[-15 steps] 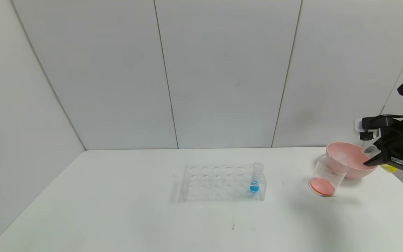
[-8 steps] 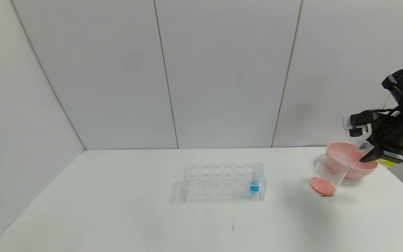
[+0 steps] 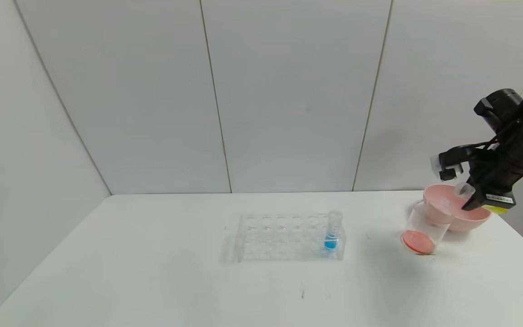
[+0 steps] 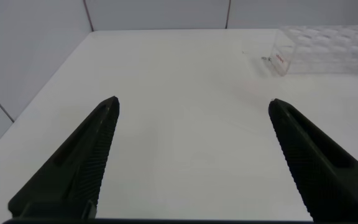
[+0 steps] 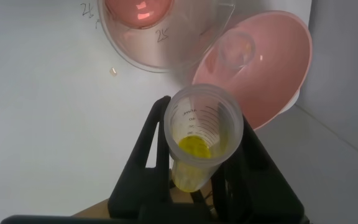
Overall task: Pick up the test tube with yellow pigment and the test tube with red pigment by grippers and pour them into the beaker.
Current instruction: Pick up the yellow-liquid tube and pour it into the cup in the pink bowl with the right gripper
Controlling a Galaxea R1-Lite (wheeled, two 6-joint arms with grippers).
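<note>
My right gripper (image 3: 466,194) is shut on the test tube with yellow pigment (image 3: 462,188), held tilted above the pink bowl, its mouth pointing toward the beaker (image 3: 425,226). In the right wrist view the gripper (image 5: 204,121) clamps the tube (image 5: 201,140), with yellow liquid at its base. The beaker (image 5: 160,37) stands beside the bowl and holds red-orange liquid at its bottom. No tube with red liquid shows; a clear empty tube (image 5: 236,50) lies in the bowl. My left gripper (image 4: 192,104) is open and empty over bare table, out of the head view.
The pink bowl (image 3: 470,220) stands at the table's far right, touching the beaker. A clear many-holed rack (image 3: 284,236) in the middle holds a blue-liquid tube (image 3: 332,231). The rack's end shows in the left wrist view (image 4: 328,40).
My right gripper has moved slightly to the left with the yellow tube, still above the bowl, closer to the beaker.
</note>
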